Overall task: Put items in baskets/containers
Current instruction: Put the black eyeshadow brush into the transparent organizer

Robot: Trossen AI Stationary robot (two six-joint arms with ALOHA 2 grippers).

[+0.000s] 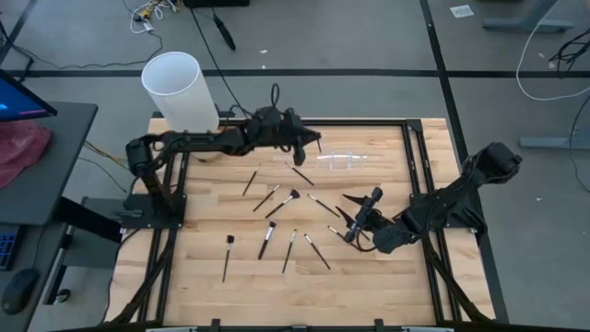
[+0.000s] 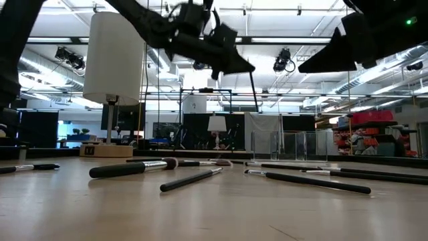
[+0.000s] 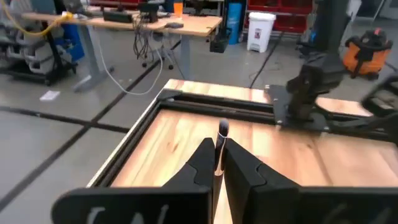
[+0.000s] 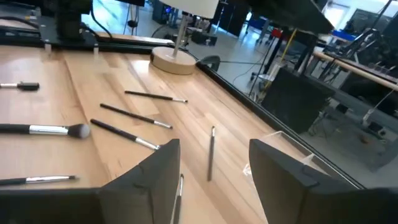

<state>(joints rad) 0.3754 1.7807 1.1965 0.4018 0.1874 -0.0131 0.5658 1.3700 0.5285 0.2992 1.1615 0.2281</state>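
Observation:
My left gripper (image 1: 313,140) hangs above the table's far middle, shut on one thin makeup brush (image 3: 222,130). The clear plastic holder (image 1: 343,161) lies on the table just right of it. Several more brushes (image 1: 267,196) lie flat and scattered on the wooden table (image 1: 387,286). My right gripper (image 1: 355,219) stands open, well above the table right of centre. Its fingers (image 4: 155,177) touch nothing, and a dark-handled brush (image 4: 211,152) lies on the table ahead, between them. My left gripper pinches the brush's handle (image 3: 219,160) between its two fingers. The brush stands crosswise to the fingers and hangs down from their tips, dark bristle tip (image 3: 222,128) uppermost. The fingers point nearly level toward the table's right side. The brush is lifted clear of the table.
A tall white cylinder (image 1: 180,92) on a round wooden base stands at the far left corner. A black frame (image 1: 419,166) runs along the table's edges. In the low view, brushes (image 2: 134,169) lie across the near table.

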